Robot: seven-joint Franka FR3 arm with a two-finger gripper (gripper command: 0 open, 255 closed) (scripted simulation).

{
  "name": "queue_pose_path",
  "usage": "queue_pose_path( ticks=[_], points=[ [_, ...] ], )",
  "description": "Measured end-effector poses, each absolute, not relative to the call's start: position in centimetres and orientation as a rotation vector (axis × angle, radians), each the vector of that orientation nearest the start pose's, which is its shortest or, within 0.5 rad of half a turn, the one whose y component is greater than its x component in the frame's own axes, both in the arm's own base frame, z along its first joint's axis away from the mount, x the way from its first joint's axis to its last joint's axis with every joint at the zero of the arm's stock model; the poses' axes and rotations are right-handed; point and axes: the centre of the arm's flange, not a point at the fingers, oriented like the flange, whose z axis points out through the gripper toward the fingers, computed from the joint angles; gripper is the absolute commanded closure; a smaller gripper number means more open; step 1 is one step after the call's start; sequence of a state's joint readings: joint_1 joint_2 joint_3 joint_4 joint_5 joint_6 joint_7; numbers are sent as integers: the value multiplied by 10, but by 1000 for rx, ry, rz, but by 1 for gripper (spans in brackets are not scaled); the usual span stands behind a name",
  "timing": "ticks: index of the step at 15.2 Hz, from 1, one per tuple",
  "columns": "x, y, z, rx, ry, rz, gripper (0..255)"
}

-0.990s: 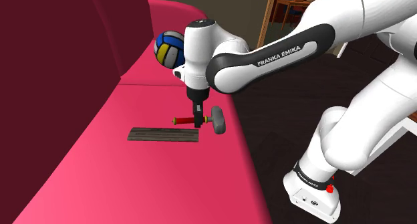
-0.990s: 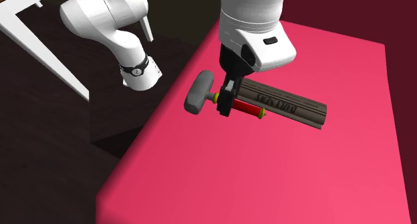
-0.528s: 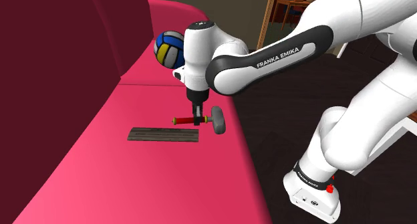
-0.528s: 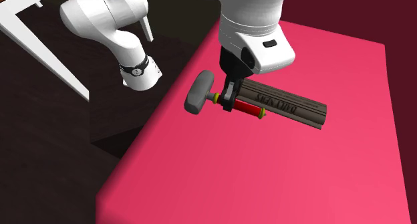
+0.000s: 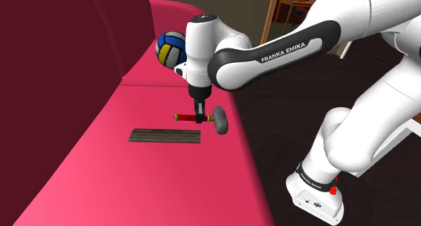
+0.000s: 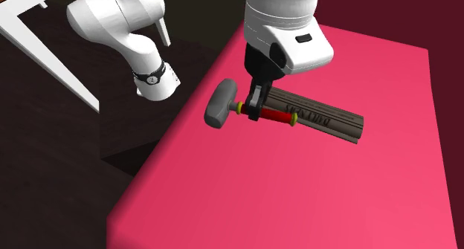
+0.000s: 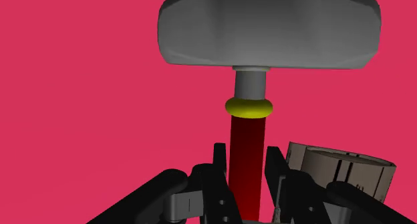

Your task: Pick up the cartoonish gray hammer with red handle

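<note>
We see the gripper (image 5: 198, 121) (image 6: 253, 114) (image 7: 246, 156) pointing down, its two black fingers closed narrow around the red handle of the hammer (image 5: 220, 121) (image 6: 221, 105) (image 7: 267, 29), just behind the yellow ring below the grey head. The hammer lies level near the front edge of the pink sofa seat (image 5: 101, 177) (image 6: 297, 195) (image 7: 80, 89); we cannot tell whether it touches the cushion. We count one hammer, one dark flat slab with lettering (image 5: 166, 135) (image 6: 327, 121) (image 7: 341, 169) lying on the seat just beside the handle, and one blue, yellow and white ball (image 5: 169, 49) farther along the sofa, partly behind the arm.
</note>
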State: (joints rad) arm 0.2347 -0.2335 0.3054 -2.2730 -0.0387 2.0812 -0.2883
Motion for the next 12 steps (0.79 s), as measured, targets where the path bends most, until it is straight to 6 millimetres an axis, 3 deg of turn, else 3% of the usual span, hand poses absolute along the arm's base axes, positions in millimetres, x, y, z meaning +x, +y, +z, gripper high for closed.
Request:
queue_pose_path(
  ticks=[12],
  points=[
    [411, 249, 512, -2958, -1321, -70, 255]
  ],
)
